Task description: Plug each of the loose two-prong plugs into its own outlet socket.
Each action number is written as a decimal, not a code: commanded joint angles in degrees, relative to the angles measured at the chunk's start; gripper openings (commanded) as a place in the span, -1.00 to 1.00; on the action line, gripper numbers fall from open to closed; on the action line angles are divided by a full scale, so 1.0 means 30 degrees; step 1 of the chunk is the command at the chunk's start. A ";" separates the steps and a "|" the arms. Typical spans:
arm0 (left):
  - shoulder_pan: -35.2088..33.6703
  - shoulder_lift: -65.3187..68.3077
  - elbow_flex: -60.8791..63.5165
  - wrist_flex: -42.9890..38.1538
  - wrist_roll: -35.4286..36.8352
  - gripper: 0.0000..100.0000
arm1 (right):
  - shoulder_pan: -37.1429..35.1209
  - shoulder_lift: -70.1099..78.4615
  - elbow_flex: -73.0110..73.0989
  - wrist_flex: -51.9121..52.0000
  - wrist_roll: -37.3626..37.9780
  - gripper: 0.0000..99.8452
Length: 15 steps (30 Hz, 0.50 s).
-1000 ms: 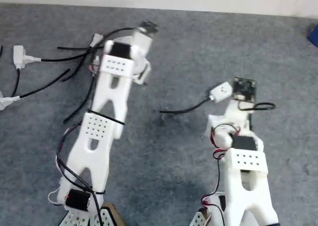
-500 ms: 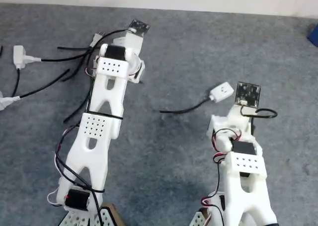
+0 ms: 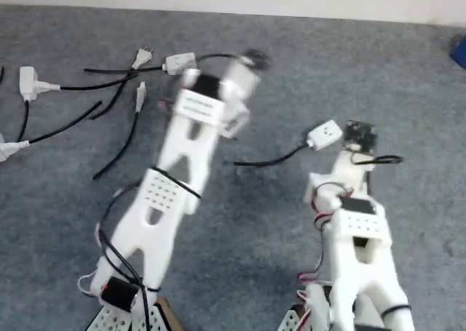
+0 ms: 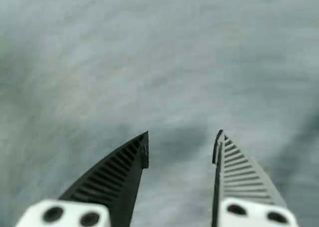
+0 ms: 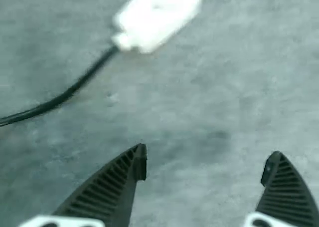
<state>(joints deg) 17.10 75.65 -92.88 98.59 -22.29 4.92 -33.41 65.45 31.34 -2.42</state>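
Right arm: right jaws spread wide and hold nothing, low over the grey table. The white socket block lies just ahead of them, flat on the table. Its black cord trails off toward the middle.

Left arm: left jaws open to a medium gap and hold nothing, with bare table under them in the left wrist view.

The loose plugs lie at the far left of the table, well apart from the right arm's block. There is 1 two-prong plug and a 2nd plug just below it, both on thin black leads. A white block sits beside them; socket or plug, cannot tell. Another white socket is at the left edge.

Handling, as a judgement:
- **Plugs:** light, hard plastic bodies with thin prongs that could bend. Grip the flat sides of the body behind the prongs, never the lead.
- **Leads:** limp but springy, so likely to tug and twist a plug in the grip.
- **Socket block:** light and smooth, so likely to slide when pushed. 1 arm should pinch it across its narrow sides near the cord end and leave the socket face free.
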 commanded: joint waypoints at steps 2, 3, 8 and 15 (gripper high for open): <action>0.2095 -0.2447 -0.0806 0.0469 -0.1934 -0.54 | 0.5377 0.0103 -0.2593 0.0103 -0.1114 -0.28; 0.2271 -0.2623 -0.0835 0.0469 -0.2110 -0.54 | 0.6637 0.0103 -0.2974 0.0103 -0.1465 -0.28; 0.2652 -0.4381 -0.0806 0.0498 -0.3106 -0.54 | 0.8777 0.0103 -0.4381 0.2183 -0.1553 -0.28; 0.3648 -0.5905 -0.0806 0.0117 -0.3018 -0.42 | 0.8249 0.0073 -0.4967 0.3678 0.0000 -0.28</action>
<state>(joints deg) 24.66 62.81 -92.88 99.56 -31.08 29.71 -33.14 53.85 41.80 -3.47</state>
